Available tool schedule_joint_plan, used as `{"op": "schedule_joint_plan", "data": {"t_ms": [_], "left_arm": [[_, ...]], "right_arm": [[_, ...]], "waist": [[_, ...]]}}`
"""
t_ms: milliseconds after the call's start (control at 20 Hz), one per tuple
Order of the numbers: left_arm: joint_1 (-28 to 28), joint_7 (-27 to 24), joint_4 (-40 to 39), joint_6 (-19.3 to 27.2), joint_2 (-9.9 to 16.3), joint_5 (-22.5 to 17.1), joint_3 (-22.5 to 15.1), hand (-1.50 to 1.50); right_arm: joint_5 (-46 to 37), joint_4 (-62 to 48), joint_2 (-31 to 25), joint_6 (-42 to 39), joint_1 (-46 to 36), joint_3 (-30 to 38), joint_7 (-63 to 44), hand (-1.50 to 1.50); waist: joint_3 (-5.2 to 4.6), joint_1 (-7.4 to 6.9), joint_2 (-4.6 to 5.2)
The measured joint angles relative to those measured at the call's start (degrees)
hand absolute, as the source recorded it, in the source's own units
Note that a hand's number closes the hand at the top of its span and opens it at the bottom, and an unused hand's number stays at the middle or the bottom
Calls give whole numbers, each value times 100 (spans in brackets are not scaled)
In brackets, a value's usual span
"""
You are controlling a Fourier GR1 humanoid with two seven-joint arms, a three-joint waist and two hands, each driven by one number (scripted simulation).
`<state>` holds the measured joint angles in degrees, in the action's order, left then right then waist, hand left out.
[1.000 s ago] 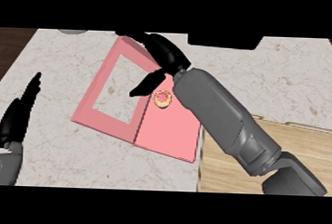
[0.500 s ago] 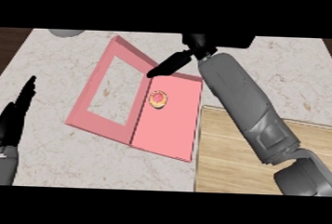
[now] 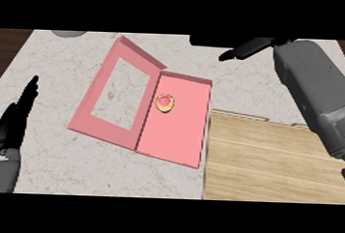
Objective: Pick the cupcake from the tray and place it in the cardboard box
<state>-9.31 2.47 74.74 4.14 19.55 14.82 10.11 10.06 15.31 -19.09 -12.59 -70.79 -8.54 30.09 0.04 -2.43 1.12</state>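
The right hand (image 3: 251, 46) was open with straight fingers, holding nothing, above the counter (image 3: 60, 148) beyond the far edge of the pink cardboard box (image 3: 176, 123); the left hand (image 3: 15, 120) rested open at the view's left edge. The cupcake (image 3: 164, 102) sat inside the box, near the hinge. It was judged light, soft and easily crushed, best held low by its sides.
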Motion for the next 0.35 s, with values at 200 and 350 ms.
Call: {"op": "schedule_joint_plan", "data": {"t_ms": [200,350], "left_arm": [[29,43,111,-33,-14,7,-33,0],[26,-18,89,41,-99,44,-62,0]], "right_arm": [[-107,-287,-567,-510,97,42,392,-150],[-265,-450,-880,-855,128,-24,610,-150]], "waist": [[5,-57,19],[6,-87,37]]}}
